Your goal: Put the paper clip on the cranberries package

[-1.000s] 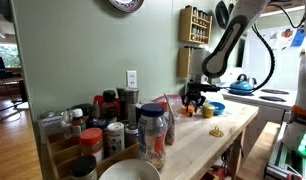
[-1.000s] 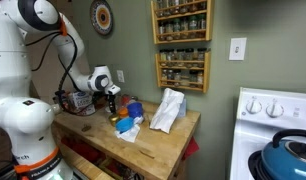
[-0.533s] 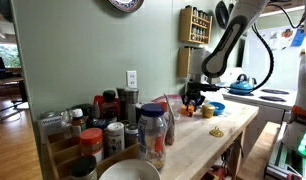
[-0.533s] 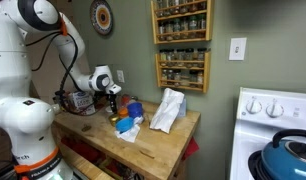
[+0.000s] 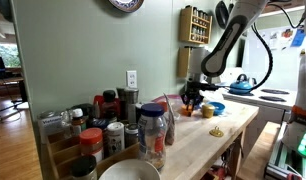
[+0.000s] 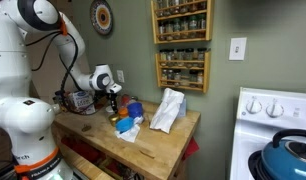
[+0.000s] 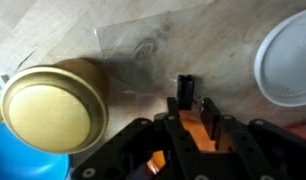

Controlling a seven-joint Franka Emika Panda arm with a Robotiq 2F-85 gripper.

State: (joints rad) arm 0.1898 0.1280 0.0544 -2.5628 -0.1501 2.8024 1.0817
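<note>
In both exterior views the white jointed robot arm [image 5: 233, 30] reaches out with its elbow bent, and its wrist points straight down. The black two-fingered gripper [image 7: 189, 104] hangs over the light wooden worktop [image 7: 53, 30] (fingers down), jaws closing on a small black clip [image 7: 187, 88] at their tips.

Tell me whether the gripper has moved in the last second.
No. In both exterior views the gripper, closing on the paper clip, keeps its place against the wall spice rack.
</note>
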